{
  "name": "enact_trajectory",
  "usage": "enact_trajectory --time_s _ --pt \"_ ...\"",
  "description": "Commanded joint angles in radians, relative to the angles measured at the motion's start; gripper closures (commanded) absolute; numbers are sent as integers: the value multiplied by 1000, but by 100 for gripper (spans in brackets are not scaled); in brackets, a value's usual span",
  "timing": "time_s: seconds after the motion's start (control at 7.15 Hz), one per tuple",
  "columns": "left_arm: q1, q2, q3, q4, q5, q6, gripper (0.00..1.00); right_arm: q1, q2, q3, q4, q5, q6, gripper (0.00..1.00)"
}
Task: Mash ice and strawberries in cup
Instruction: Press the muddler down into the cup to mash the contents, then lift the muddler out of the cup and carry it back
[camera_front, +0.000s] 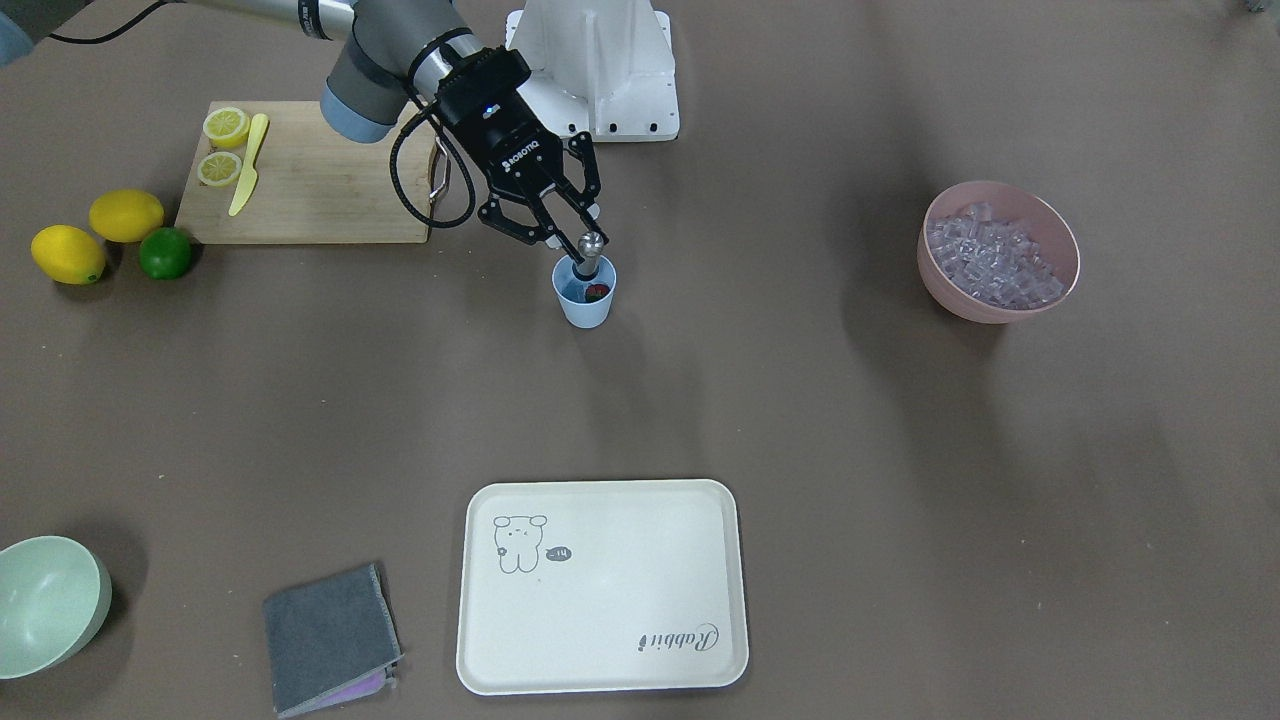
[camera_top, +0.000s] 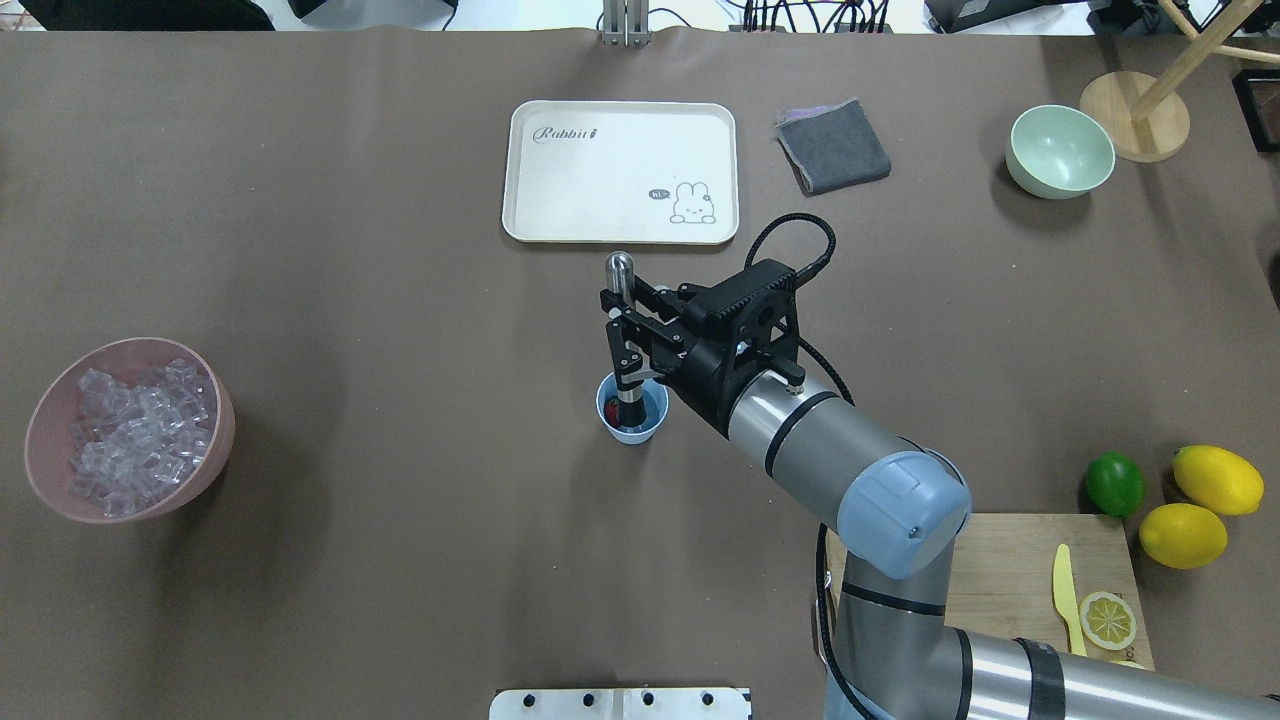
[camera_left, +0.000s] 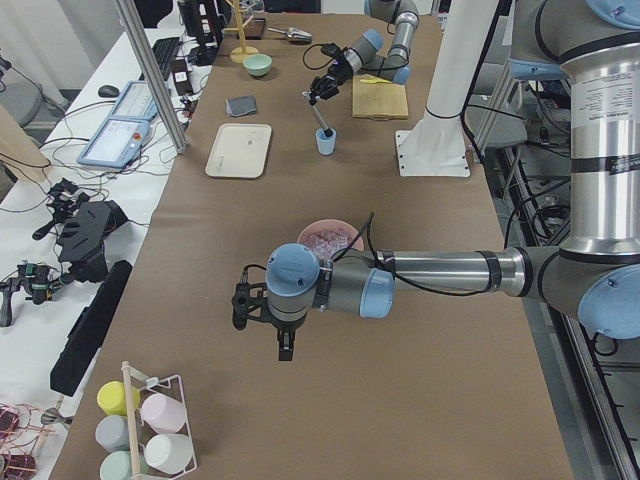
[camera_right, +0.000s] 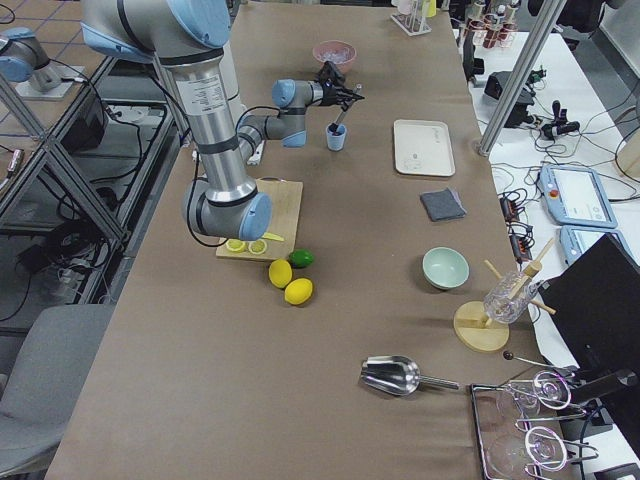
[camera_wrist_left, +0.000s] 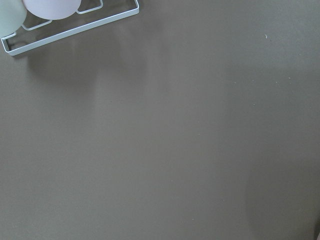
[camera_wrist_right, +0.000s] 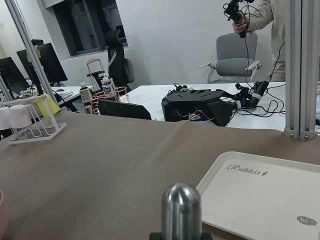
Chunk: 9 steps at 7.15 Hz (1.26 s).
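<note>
Here, right pincer (camera_top: 618, 340) clamped on muddler (camera_top: 620, 270), tip in cup (camera_top: 630, 433), left pincer (camera_left: 283, 340) open and empty.

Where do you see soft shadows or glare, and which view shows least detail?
Front-facing view: soft shadows lie near the cup and the pink bowl. Overhead view: the tray is bright, its print readable. Right wrist view: a pale highlight on the muddler. Left wrist view: least detail, mostly table.
</note>
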Motion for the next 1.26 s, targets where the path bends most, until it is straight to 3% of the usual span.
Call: enact_trajectory --time_s 0.0,0.7,0.84,0.98,1.12 --pt "-1 1 -2 0 1 0 2 -12 -1 -19 1 -16 0 100" --pt "-1 2 -1 0 1 0 2 66 46 6 -11 13 2 100" --pt "-1 10 -2 0 -1 0 2 113 46 36 -66 76 5 100" --pt "-1 12 -4 0 -1 0 2 158 27 110 -191 155 76 100" --pt "-1 13 -2 -2 1 0 2 222 -40 195 -300 282 119 100"
